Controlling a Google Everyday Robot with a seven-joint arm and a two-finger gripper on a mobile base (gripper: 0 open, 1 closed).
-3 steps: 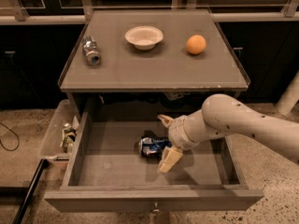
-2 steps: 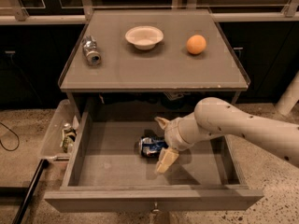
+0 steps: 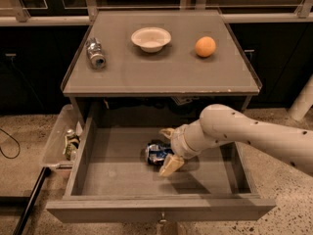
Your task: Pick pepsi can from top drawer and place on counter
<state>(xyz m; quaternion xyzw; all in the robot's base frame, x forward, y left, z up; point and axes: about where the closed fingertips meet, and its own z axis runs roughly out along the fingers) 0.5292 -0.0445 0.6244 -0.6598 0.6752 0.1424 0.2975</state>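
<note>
Pepsi can: the pepsi can (image 3: 156,153) lies on its side on the floor of the top drawer (image 3: 112,180), about in the middle, well apart from the walls.
Gripper: the gripper (image 3: 166,151) is low inside the open drawer, right at the can; the arm (image 3: 254,136) reaches in over one side wall.
Fingers: the fingers (image 3: 172,164) are spread, one behind the can and one in front of it. I cannot tell if either one touches the can already.
Risk of rolling: a can on its side rolls easily. If one finger meets it first, I think it may roll or turn away and the grip will close on air.
Risk of slipping: the can looks dented and the fingers seem to stand near one end. A hold so far from the middle may let it tilt or drop during the lift.
Risk at the lift: the front edge of the table (image 3: 161,72) hangs over the back part of the drawer. A straight rise could knock the can or the wrist against it, so the arm probably must come toward the drawer front first.
Risk at placing: the bowl (image 3: 151,38), the orange (image 3: 205,46) and a silver can (image 3: 95,53) are on the table. The bare front part looks the safest place; a careless approach could push the orange or the silver can.
</note>
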